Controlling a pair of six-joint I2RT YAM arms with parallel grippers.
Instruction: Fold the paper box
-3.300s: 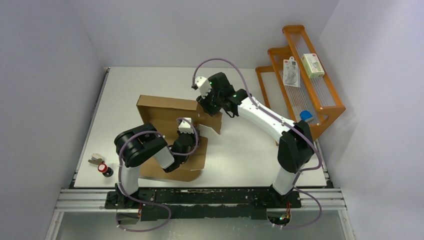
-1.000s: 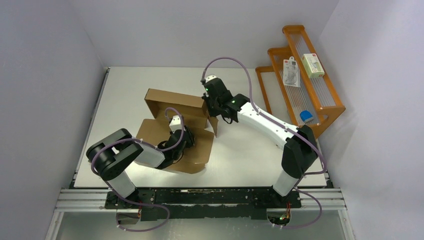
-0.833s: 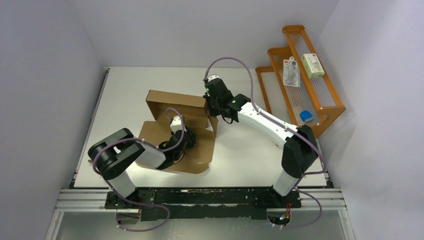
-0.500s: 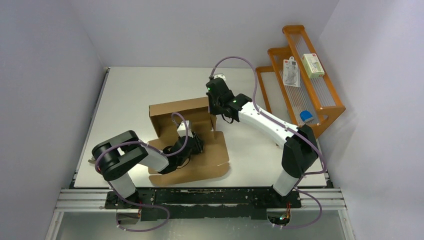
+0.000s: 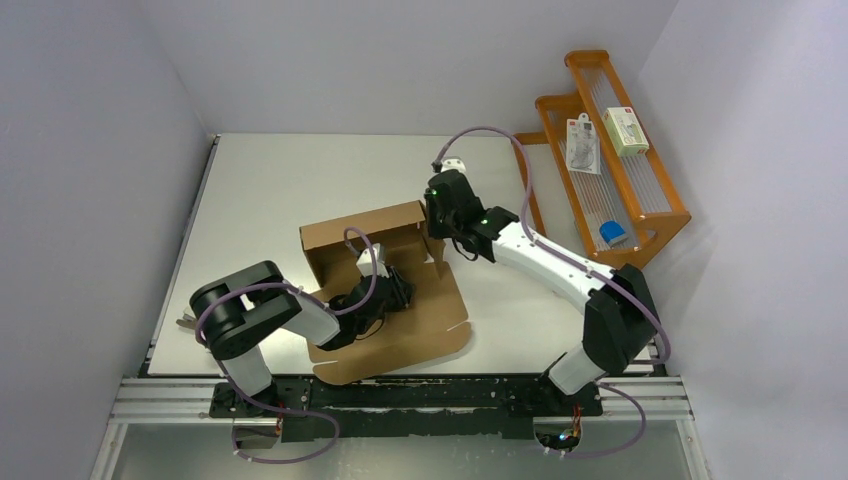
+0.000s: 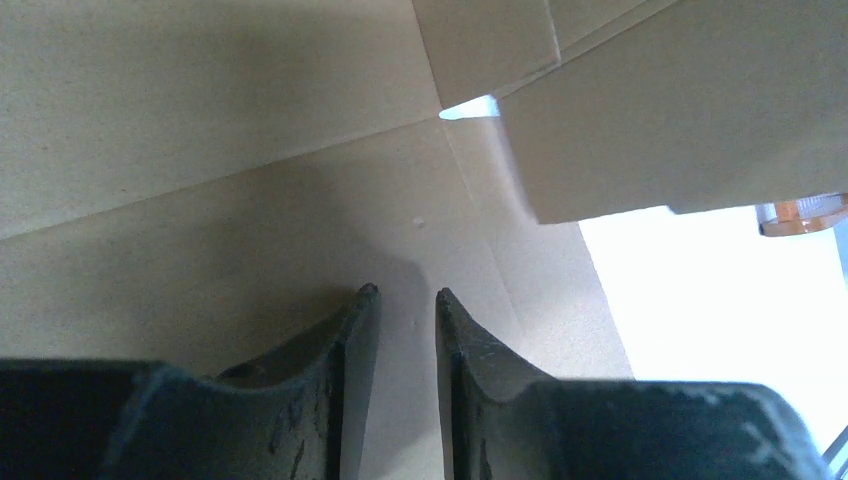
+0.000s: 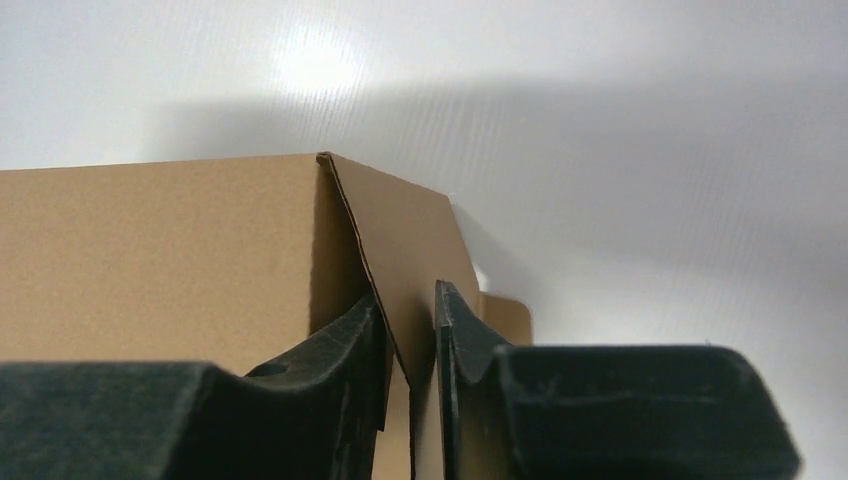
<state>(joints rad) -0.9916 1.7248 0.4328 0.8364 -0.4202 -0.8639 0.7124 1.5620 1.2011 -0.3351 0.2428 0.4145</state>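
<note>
White tabletop [image 5: 300, 170], pale walls on three sides: the paper box [image 5: 425, 315] sits at mid-table, spreading toward 7 o'clock, half formed. Its far wall stands upright on the 12 o'clock side. A shorter side wall rises at 3 o'clock, and a wide flap lies flat on the table toward 6 o'clock.

Reaching in from 8 o'clock, the left gripper [image 6: 403, 292] points down at the box's cardboard floor beside a crease. Its fingers are slightly parted with nothing between them.

From 3 o'clock, the right gripper [image 7: 407, 292] meets the box's 1 o'clock corner, where its fingers straddle the top edge of the upright side wall. Whether they pinch the cardboard or merely flank it cannot be told.

Along the table's 2 o'clock edge, well apart from the box, an orange rack [image 5: 650, 200] carries two small white packages [image 5: 582, 143], with a blue object [image 5: 612, 232] at its near end.
</note>
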